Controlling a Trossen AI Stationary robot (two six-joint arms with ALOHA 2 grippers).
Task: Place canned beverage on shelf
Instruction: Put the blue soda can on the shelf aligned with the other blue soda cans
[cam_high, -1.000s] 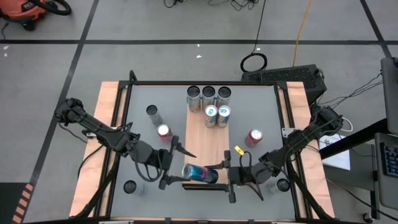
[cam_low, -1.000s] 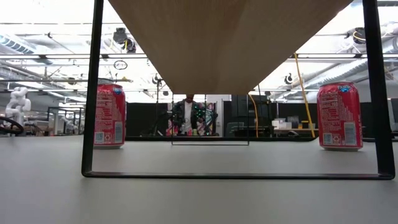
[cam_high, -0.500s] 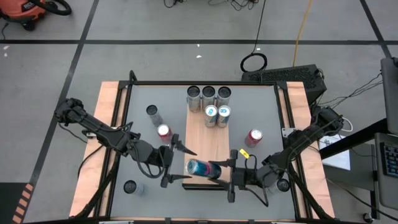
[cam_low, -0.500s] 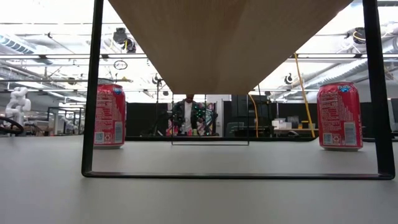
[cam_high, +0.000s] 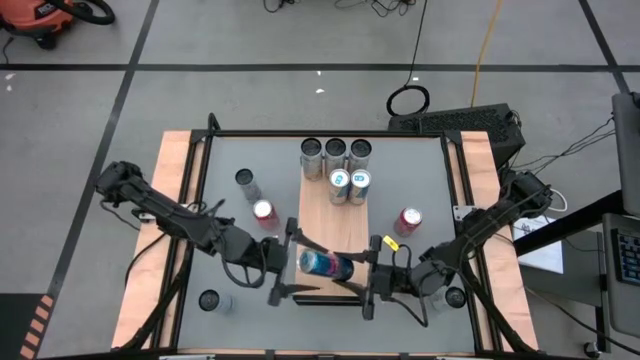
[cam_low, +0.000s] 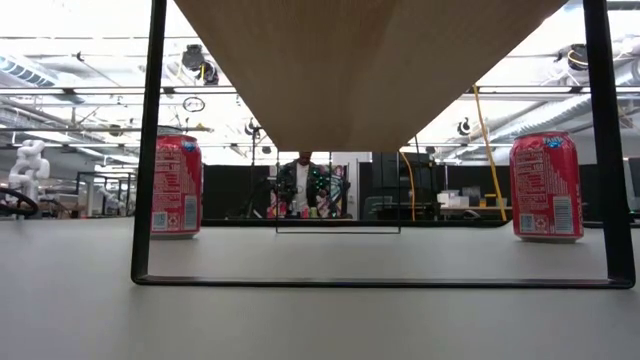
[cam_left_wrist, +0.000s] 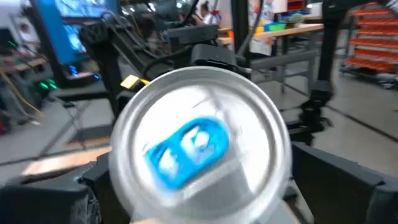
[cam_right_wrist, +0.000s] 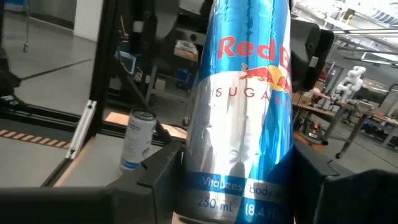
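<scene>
A blue and silver can (cam_high: 327, 265) lies level in the air above the near end of the shelf (cam_high: 318, 215), a wood-grain board on a dark frame. My right gripper (cam_high: 356, 274) is shut on its bottom end. The can's silver top with its blue tab (cam_left_wrist: 189, 146) faces my left gripper (cam_high: 297, 268). That gripper is open, with a finger on each side of the top end and a gap to the can in the high view. Several cans (cam_high: 338, 165) stand upright on the shelf's far end. My right gripper pinches the can's side wall near its bottom end (cam_right_wrist: 200, 186) between its two fingers (cam_right_wrist: 158, 177). The fingers come level from the table's right and lie along the can. The can sticks out past them toward the left gripper, level and clear of the shelf.
Two red cans (cam_high: 264, 211) (cam_high: 408, 220) stand on the grey table beside the shelf, and so does a silver one (cam_high: 246, 180). Two more cans (cam_high: 208, 300) (cam_high: 455, 297) stand near the front corners. The low view shows the shelf's underside (cam_low: 360, 70) and frame legs.
My left gripper has moved toward the table's right, still open, until its fingers flank the can's top end. My right gripper has rolled in place, and the can's free end has swung a little toward the far edge.
</scene>
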